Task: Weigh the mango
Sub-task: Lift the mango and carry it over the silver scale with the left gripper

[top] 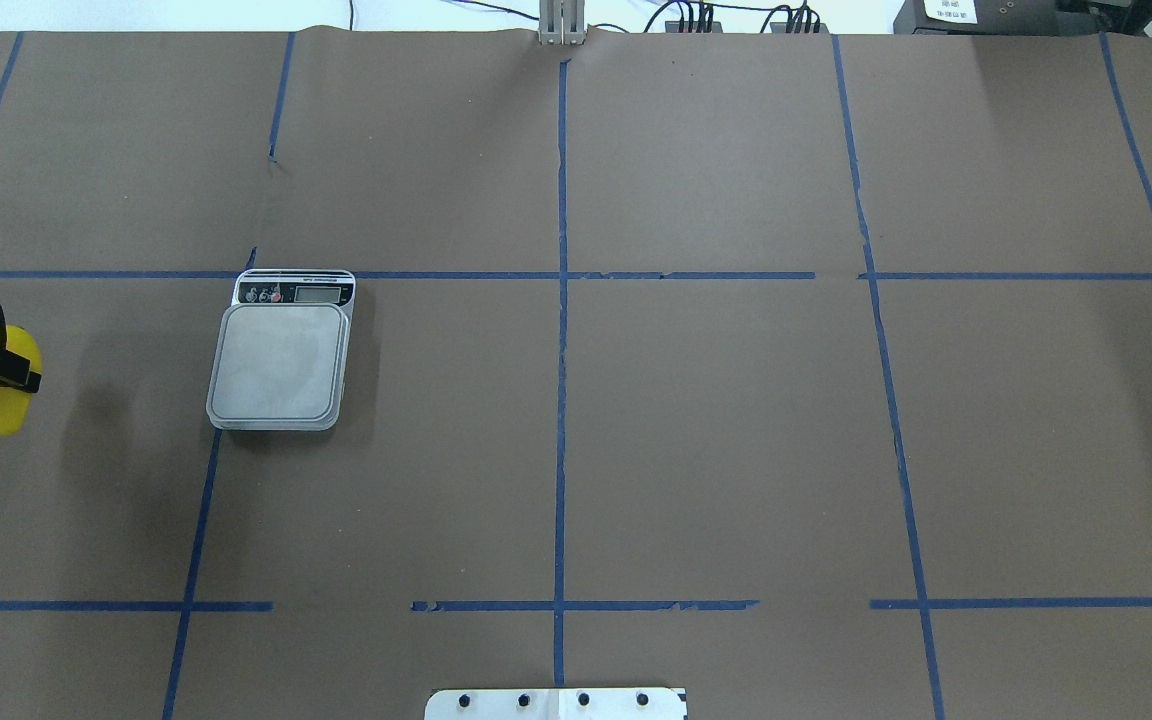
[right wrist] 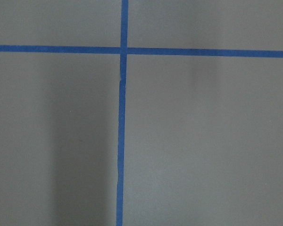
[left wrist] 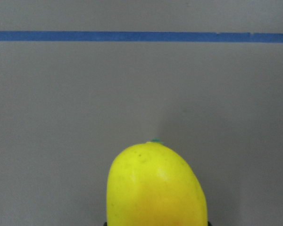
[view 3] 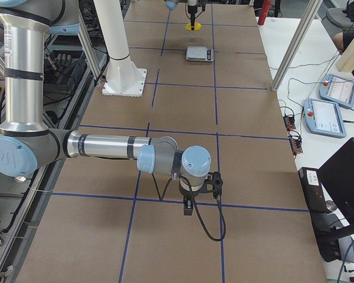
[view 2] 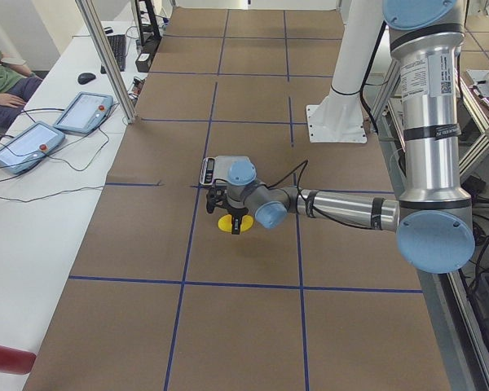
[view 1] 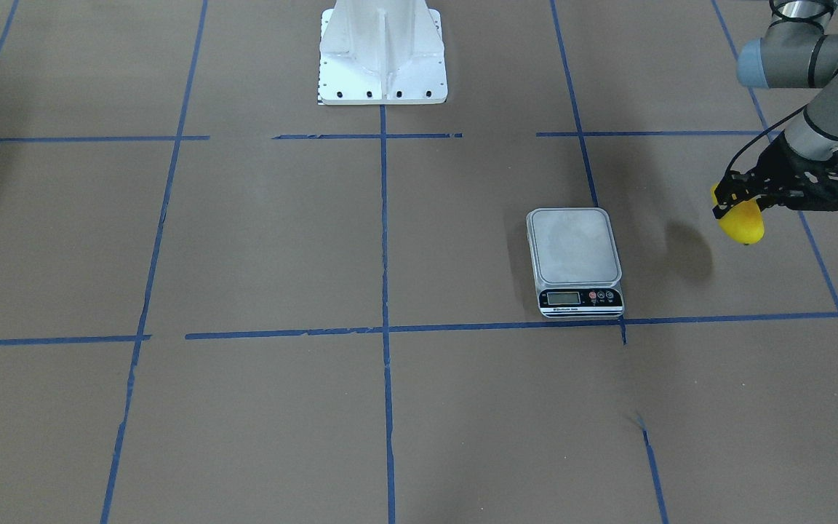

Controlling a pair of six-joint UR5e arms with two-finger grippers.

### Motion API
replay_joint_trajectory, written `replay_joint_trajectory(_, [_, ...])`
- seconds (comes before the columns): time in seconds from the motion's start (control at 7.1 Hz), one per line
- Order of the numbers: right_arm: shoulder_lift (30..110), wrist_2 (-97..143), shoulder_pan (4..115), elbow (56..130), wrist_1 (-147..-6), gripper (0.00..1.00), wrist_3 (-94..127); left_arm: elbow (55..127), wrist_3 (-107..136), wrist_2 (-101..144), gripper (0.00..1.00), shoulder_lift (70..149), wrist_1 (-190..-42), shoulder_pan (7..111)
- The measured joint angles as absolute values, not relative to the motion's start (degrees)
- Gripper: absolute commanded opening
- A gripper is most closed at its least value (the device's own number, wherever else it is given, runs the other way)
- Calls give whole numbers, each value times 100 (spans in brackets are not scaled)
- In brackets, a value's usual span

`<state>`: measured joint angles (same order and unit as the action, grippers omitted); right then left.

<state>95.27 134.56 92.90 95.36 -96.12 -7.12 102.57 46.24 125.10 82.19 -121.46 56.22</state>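
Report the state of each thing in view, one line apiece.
mango: gripped, held clear of the table, beside the scale, not on it.
scale: flat on the table, platform bare; display too small to read.
left pincer: shut on the mango.
right pincer: over the table, far from the scale; open.

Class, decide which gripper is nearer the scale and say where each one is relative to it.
Left. The left gripper, holding the mango, is a short way to the left of the scale, off its platform. The right gripper is far off on the robot's right side.
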Motion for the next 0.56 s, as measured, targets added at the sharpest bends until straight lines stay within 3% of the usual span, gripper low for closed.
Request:
replay_joint_trajectory(0.28, [9527, 13456, 9290, 9536, -9613, 100, -712, 10889, 4597, 12540, 0, 8991, -10515, 5619])
replay_joint_trajectory(0.56, [9527, 13456, 9290, 9536, -9613, 100, -708, 10800, 5072, 12505, 0, 10125, -9541, 5496])
